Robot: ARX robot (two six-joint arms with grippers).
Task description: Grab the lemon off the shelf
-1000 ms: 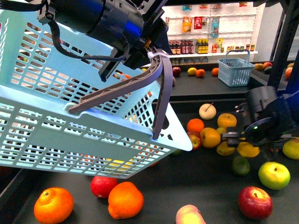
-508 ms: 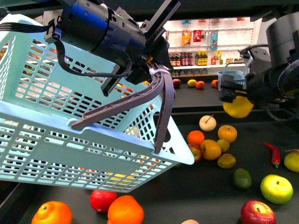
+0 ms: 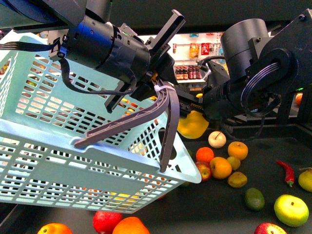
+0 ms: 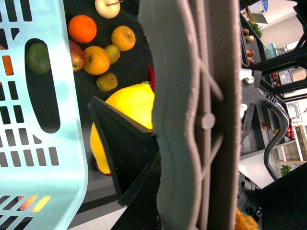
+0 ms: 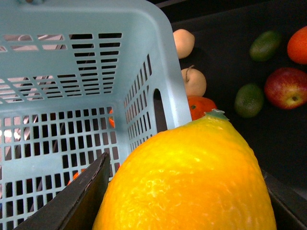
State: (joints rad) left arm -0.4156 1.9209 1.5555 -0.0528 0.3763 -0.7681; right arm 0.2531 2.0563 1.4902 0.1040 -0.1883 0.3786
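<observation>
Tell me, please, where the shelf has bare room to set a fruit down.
Bare shelf lies in front, between the basket and the lime; a smaller patch sits between lime and chili. It is crowded at the fruit pile.

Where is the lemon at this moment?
In the front view, the lemon hangs mid-air in the right pincer, centre-right, just beside the corner of the light blue basket and above the loose fruit on the shelf.

Lemon (image 3: 193, 126) just R of basket (image 3: 58, 161), above shelf (image 3: 212, 212).
</observation>
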